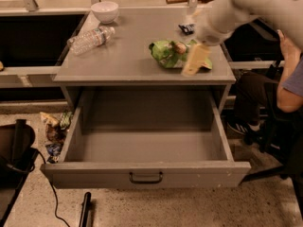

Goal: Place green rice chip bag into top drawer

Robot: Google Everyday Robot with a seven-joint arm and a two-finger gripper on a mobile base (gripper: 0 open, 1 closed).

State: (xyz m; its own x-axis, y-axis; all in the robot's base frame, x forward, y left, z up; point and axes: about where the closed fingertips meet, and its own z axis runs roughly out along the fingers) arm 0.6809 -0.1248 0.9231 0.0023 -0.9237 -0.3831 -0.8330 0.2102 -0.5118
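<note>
The green rice chip bag [165, 53] lies crumpled on the grey cabinet top [128, 56], right of its middle. My gripper [195, 59] hangs from the white arm [236, 8] that reaches in from the upper right. Its cream tip is over the bag's right end, touching or just above it. The top drawer [142, 174] is pulled fully open below the cabinet top. Its dark handle [146, 177] faces the camera and its inside shows nothing in it.
A clear water bottle [90, 39] lies on the cabinet top at the left, with a white bowl [105, 11] behind it. A small black packet [187, 28] lies behind the bag. A seated person [289, 79] is at the right. Wrappers [54, 131] litter the floor at the left.
</note>
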